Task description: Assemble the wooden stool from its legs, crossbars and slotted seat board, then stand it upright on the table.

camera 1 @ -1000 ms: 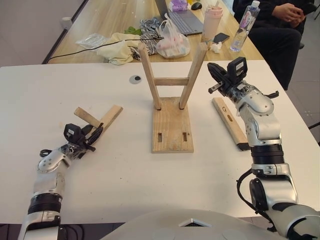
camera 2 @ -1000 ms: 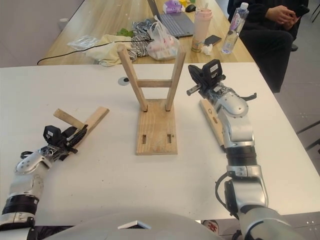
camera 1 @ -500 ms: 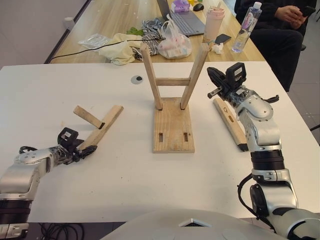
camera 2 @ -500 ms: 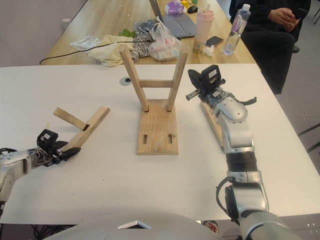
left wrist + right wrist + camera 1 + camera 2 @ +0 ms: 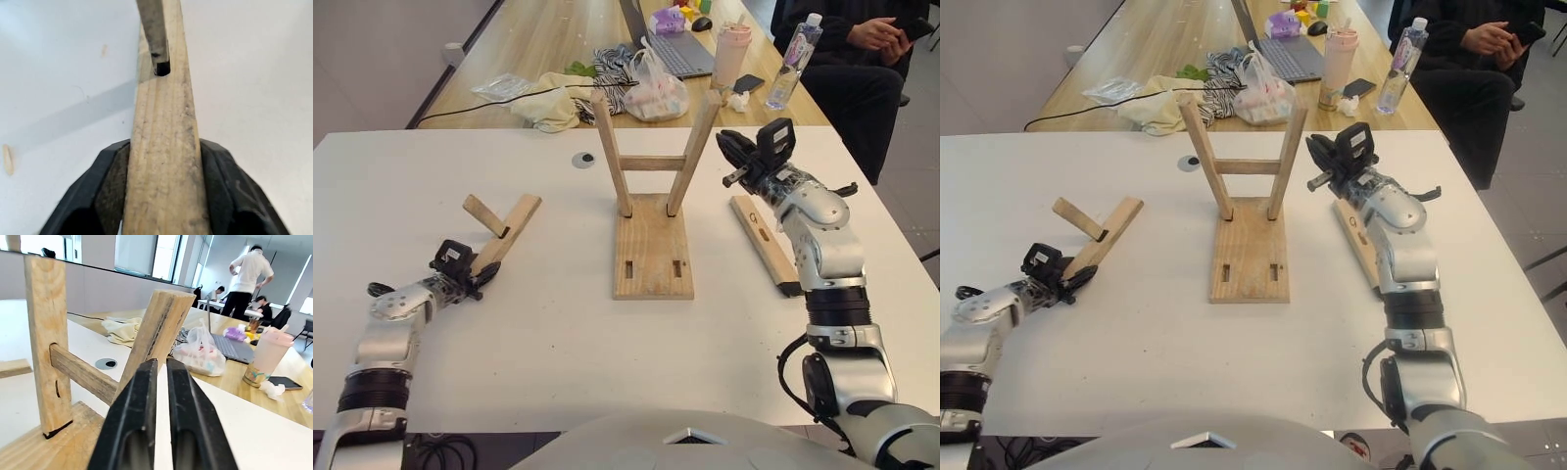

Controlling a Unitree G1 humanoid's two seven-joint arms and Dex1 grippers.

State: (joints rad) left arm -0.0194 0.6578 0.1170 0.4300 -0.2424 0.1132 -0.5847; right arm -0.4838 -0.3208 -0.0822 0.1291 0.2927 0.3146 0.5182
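Two legs [image 5: 610, 152] in seat board [image 5: 652, 262] slots; left gripper [image 5: 476, 279] clamped on loose leg [image 5: 512, 225], right gripper [image 5: 729, 147] closed.

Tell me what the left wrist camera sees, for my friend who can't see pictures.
The left gripper has its two black fingers clamped on a pale wooden leg, seen against the white table. Farther along the leg, a thinner crossbar is plugged into a dark slot.

White table [image 5: 558, 333]: flat slotted wooden seat board [image 5: 652, 257] at centre; upright wooden leg pair with crossbar [image 5: 651, 162] standing on its far end; wooden leg with crossbar stub [image 5: 509, 230] lying left; long wooden leg [image 5: 759, 238] lying right.
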